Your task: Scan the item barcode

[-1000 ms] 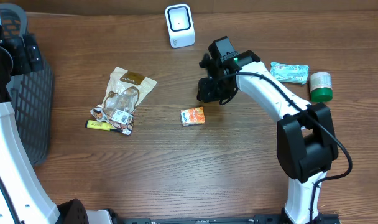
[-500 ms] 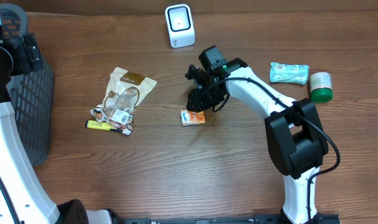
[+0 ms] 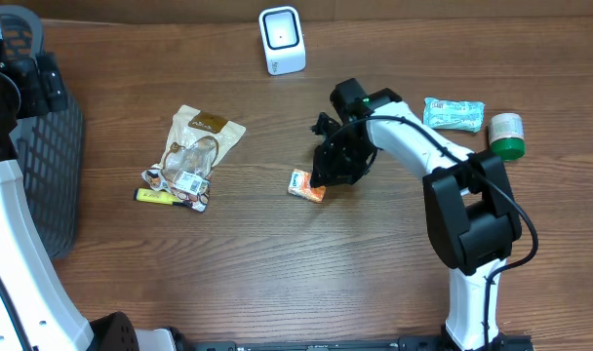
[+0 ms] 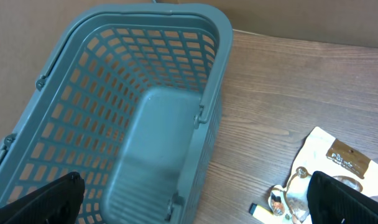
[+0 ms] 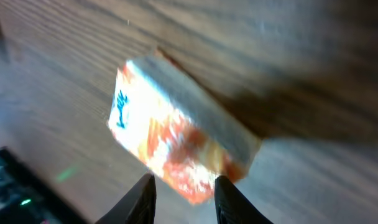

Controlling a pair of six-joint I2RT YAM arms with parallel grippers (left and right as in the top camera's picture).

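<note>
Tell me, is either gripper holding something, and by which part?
The right gripper seems to pinch the orange box by one end; the left gripper holds nothing.

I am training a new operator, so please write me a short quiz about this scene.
1. True or false: the basket stands on the robot's right side.
2. Fill in: the left claw is ____ (open or shut).
3. The orange box sits: A) in the basket; B) between the fingers of the right claw; C) under the left claw.
Key: 1 false; 2 open; 3 B.
</note>
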